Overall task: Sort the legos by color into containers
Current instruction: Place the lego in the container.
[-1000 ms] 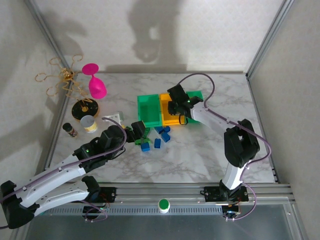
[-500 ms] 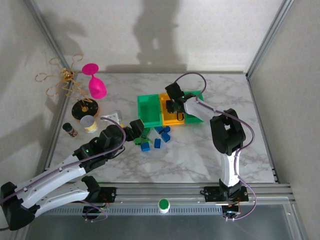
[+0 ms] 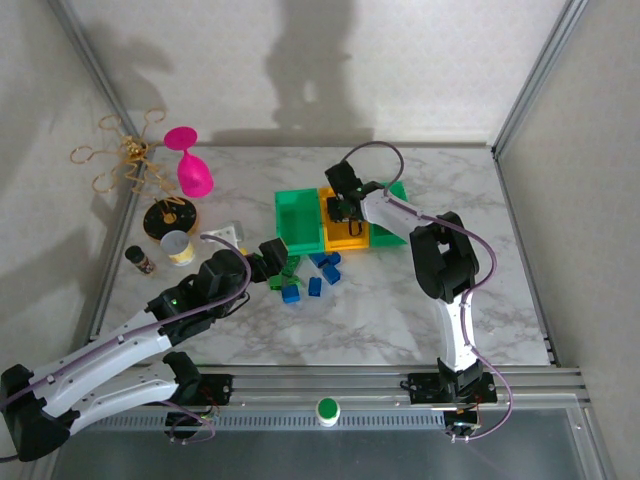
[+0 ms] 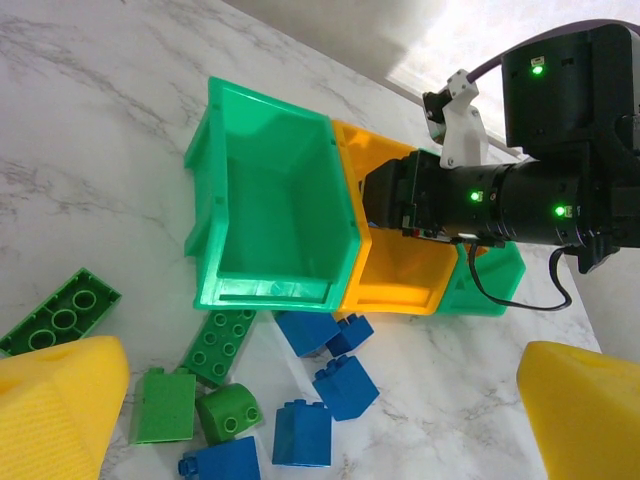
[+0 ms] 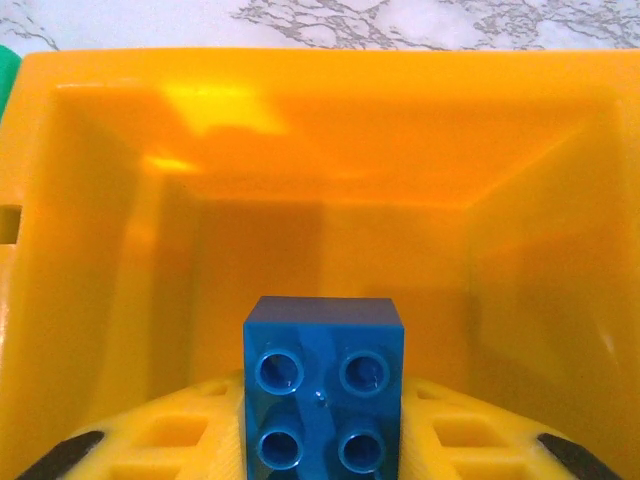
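My right gripper (image 3: 345, 210) hangs in the mouth of the orange-yellow container (image 3: 346, 243) and is shut on a blue lego (image 5: 323, 395), studs toward the camera, between the yellow fingers (image 5: 165, 440). The container's orange walls (image 5: 330, 150) surround the lego. The green containers (image 3: 298, 222) (image 3: 398, 188) flank the orange-yellow one. Loose blue legos (image 4: 345, 385) and green legos (image 4: 220, 345) lie on the table in front of the containers. My left gripper (image 3: 275, 262) hovers open just left of this pile, its jaws wide apart with nothing between them.
A pink goblet (image 3: 190, 165), a gold wire stand (image 3: 125, 155), a small round cup (image 3: 178, 247) and a small dark bottle (image 3: 140, 260) stand at the back left. The right arm (image 4: 530, 190) reaches across the right green container. Metal frame rails border the marble table (image 3: 400, 310).
The right gripper has shifted a little left and farther back over the orange-yellow container, and its arm has folded closer in. The left arm has barely moved.
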Tool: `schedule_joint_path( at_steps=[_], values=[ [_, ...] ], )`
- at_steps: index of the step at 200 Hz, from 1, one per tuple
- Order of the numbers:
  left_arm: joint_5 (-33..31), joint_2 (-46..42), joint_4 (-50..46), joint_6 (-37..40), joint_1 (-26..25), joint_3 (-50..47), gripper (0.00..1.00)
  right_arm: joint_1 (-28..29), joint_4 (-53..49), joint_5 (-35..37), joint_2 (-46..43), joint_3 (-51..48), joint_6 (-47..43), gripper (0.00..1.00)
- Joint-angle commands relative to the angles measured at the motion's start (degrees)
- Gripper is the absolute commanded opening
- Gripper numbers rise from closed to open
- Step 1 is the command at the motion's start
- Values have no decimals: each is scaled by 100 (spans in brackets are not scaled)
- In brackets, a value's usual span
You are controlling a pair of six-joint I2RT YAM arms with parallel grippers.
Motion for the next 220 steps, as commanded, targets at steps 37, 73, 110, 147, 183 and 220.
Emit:
schedule_joint_path(
  at_steps=[37,73,110,147,183,220],
  values=[
    [-80,-119,-20,-22,77,-42,100,-32,-161,72,157,206,-55,37],
    [-81,-160,-68,-23,95,-20,100,-34,-177,69,115,262,-62,40],
    [-97,-233,-83,-6,113,11,100,-36,-201,37,43,313,-86,43],
    [-97,-275,-141,12,121,50,100,-28,-267,79,-199,413,-67,43],
    [-107,-320,-204,-28,126,33,100,-14,-344,108,-703,352,11,43],
    [-18,-465,-315,-128,121,-48,99,166,-320,119,-1471,-258,181,43]
  ],
)
